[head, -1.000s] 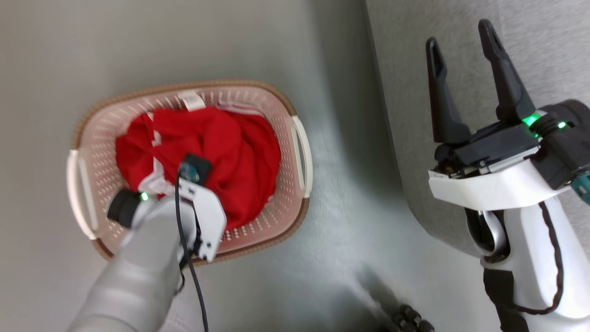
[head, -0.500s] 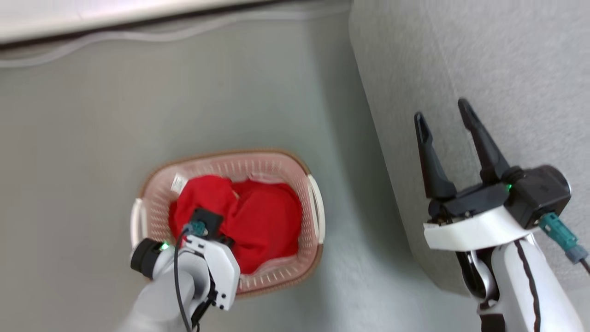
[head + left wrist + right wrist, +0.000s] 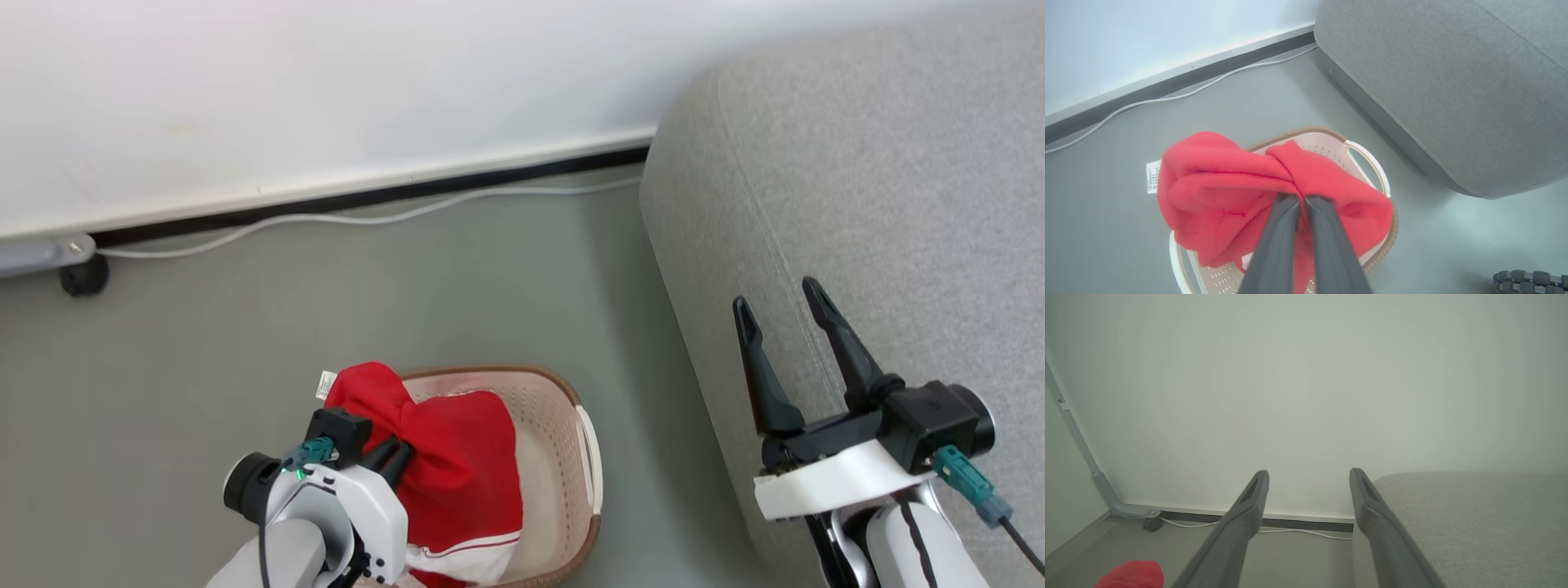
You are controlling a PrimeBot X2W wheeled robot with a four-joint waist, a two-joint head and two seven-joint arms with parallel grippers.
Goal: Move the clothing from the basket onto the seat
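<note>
Grey floor (image 3: pixel 408 286) below a white wall carries the basket (image 3: pixel 563 425), just beside the seat (image 3: pixel 898 204). Left fingers (image 3: pixel 1276 245) are pinched tight on the red clothing (image 3: pixel 1220 183), which is bunched above the basket rim with its lower end hanging inside. Right fingers (image 3: pixel 755 384) are spread wide, holding nothing, over the seat's left edge

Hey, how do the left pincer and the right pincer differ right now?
The left pincer is shut on the red clothing; the right pincer is open, holding nothing. The left pincer is above the basket; the right pincer is by the seat. Both have two long dark fingers.
</note>
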